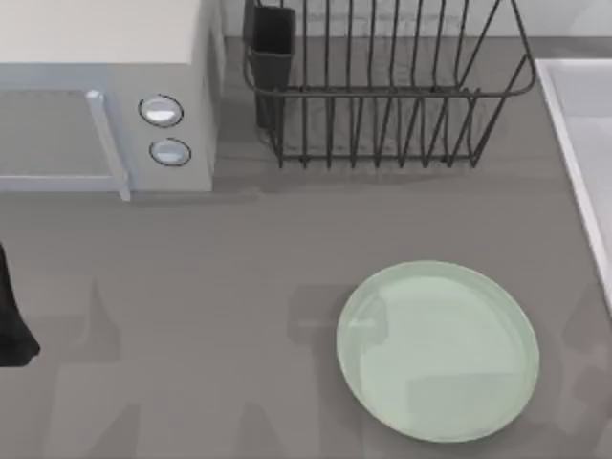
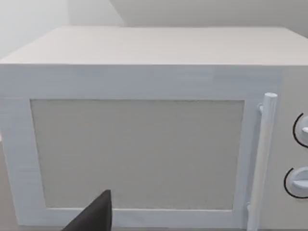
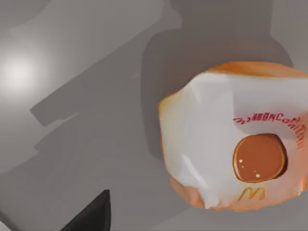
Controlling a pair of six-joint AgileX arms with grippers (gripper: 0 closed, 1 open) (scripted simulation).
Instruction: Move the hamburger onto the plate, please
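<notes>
Hamburger not yet on the plate; the transfer lay almost wholly ahead.

The plate (image 1: 438, 351) sat bare on the counter (image 1: 191, 316), toward its right in the top view, in front of the dish rack (image 1: 382, 86). The right wrist view looked closely onto the wrapped hamburger (image 3: 236, 139) resting on the grey surface; whether the right arm's fingers were released or clenched around it could not be told. The left arm waited at the counter's left edge, facing the microwave (image 2: 139, 139), its grip likewise unreadable.
</notes>
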